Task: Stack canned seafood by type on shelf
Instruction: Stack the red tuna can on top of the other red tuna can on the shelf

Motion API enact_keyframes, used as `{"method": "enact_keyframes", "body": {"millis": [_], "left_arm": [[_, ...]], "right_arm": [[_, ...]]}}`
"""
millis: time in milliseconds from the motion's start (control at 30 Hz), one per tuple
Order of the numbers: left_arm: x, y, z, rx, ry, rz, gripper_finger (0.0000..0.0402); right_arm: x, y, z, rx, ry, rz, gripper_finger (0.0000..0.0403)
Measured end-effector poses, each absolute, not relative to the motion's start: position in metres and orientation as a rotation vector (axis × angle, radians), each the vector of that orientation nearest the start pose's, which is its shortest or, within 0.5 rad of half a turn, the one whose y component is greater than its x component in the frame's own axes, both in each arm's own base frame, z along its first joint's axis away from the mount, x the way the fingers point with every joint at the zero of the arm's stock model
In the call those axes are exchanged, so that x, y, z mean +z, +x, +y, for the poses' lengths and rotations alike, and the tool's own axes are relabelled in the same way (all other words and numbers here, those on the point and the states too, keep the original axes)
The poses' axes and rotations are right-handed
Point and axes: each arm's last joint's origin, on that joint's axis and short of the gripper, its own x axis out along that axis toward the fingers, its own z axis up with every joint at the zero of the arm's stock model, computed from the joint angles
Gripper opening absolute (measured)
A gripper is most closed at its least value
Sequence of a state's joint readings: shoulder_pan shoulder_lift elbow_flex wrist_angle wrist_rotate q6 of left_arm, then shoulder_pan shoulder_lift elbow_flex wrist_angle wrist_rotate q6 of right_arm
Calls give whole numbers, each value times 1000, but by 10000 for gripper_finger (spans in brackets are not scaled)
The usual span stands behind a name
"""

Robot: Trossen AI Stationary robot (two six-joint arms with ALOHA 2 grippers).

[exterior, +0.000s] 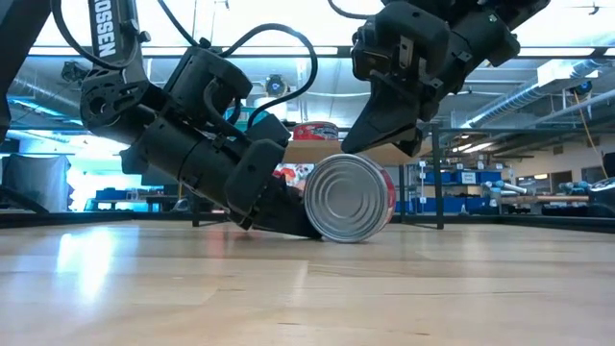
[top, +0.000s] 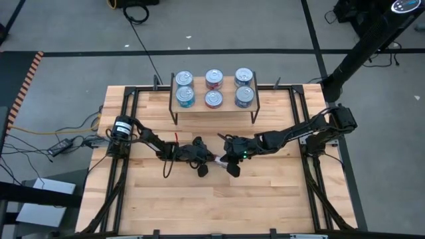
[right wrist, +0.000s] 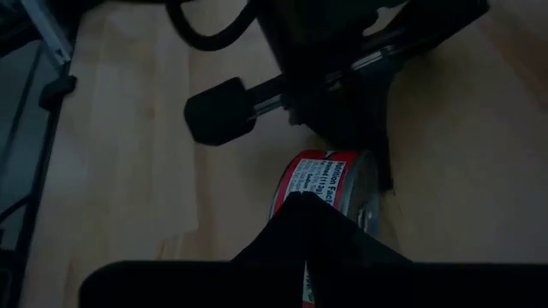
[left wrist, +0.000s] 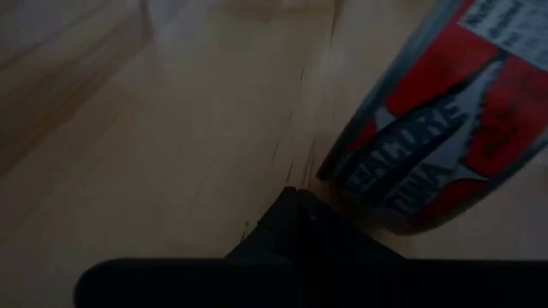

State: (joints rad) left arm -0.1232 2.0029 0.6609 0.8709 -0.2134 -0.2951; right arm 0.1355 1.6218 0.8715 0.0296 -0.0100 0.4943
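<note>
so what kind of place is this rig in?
Looks like a robotics lab or workshop: exposed ceiling ducts, storage racks behind the table, cables on a taped grey floor.

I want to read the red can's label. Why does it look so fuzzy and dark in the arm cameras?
Left wrist view: the red tuna can sits very close to the lens, so it is blurred, and the picture is dim. Right wrist view: also dim, the pincer's dark fingers cover part of the label. Low view: the can's silver end is sharp and bright.

Shiny metal tin [exterior: 351, 198] — smooth pale wooden table [exterior: 307, 288].
</note>
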Motion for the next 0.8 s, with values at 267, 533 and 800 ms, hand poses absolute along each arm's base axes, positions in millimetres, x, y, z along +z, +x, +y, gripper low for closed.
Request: {"method": "enact_keyframes", "body": {"millis": [267, 533, 800], "left_arm": [[74, 328, -34, 159, -209, 450, 7], [75, 328, -34, 141, -215, 452, 7], [81, 321, -36, 60, -232, 487, 7]], "right_arm": [[184, 325, 44, -69, 415, 719, 31], [204, 322, 45, -127, 354, 645, 54], [220, 304, 57, -180, 332, 654, 110]]}}
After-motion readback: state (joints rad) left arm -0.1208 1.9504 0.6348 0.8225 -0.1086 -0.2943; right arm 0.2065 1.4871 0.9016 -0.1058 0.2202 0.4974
